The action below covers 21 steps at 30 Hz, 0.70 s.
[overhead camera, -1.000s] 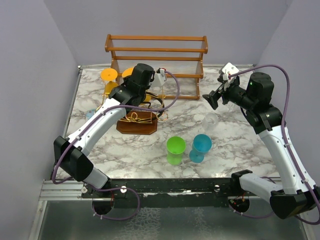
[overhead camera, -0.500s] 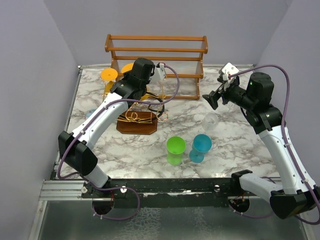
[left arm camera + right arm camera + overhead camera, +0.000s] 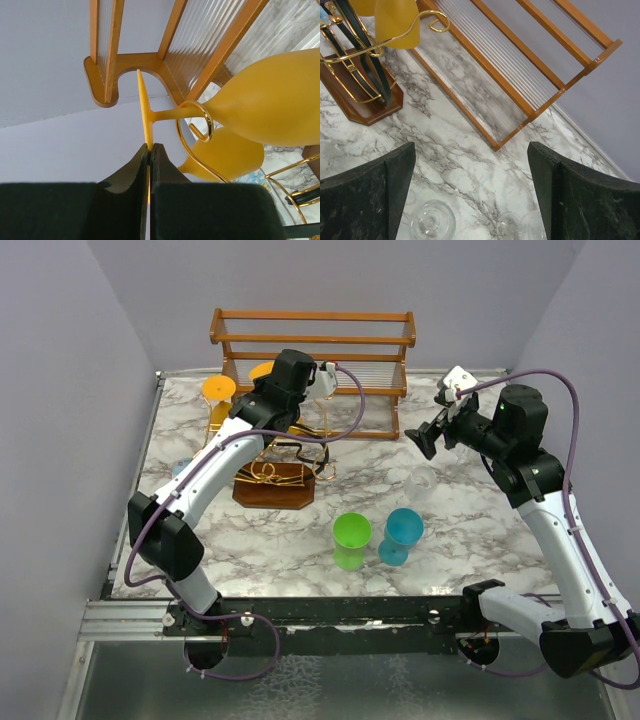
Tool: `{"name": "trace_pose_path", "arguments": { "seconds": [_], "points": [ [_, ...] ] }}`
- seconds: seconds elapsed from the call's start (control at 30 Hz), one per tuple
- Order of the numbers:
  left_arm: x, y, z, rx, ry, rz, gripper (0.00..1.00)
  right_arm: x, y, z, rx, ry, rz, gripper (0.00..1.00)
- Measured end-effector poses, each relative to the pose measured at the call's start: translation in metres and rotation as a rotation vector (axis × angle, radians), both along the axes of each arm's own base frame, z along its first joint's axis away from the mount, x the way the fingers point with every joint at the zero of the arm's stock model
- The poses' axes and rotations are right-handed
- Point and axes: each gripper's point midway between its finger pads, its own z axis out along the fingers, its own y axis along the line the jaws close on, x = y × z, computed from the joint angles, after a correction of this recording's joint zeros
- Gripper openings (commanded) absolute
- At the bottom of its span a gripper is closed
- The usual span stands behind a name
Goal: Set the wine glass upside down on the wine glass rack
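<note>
My left gripper [image 3: 150, 147] is shut on the thin foot of an orange wine glass [image 3: 270, 100], held upside down. Its stem lies in a curled gold loop [image 3: 200, 120] of the wine glass rack [image 3: 272, 472], gold and black wire on a dark brown base. A second orange glass [image 3: 230, 155] hangs behind it. In the top view my left gripper [image 3: 272, 385] is over the rack's back, by the held glass's foot [image 3: 262, 372]. My right gripper [image 3: 428, 435] is open and empty above the table to the right of the rack.
The two-tier orange-brown wooden shelf [image 3: 312, 350] stands just behind the rack. A clear glass [image 3: 432, 220] lies on the marble below my right gripper. A green cup [image 3: 352, 540] and a blue goblet [image 3: 402, 533] stand near the front. Another orange foot [image 3: 218, 388] sits on the rack's left.
My left gripper has moved a little back, toward the shelf, still shut on the orange glass's foot. The right arm has not moved.
</note>
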Motion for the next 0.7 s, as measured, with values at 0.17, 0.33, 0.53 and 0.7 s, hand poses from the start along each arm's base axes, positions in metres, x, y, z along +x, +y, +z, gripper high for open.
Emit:
{"name": "trace_pose_path", "arguments": {
  "seconds": [0.17, 0.33, 0.53, 0.7],
  "points": [
    [0.000, -0.003, 0.000, -0.001, 0.017, -0.016, 0.00, 0.000, 0.000, -0.001, 0.000, 0.002, 0.000, 0.93],
    [-0.003, -0.007, -0.006, -0.013, 0.045, -0.035, 0.00, 0.000, 0.000, -0.003, -0.002, 0.006, 0.000, 0.93],
    [-0.007, -0.010, -0.013, -0.032, 0.074, -0.041, 0.00, 0.001, 0.000, -0.005, -0.007, 0.007, 0.001, 0.93],
    [-0.008, -0.013, -0.018, -0.055, 0.083, -0.031, 0.00, 0.001, 0.000, -0.006, -0.009, 0.010, 0.001, 0.93]
  ]
}}
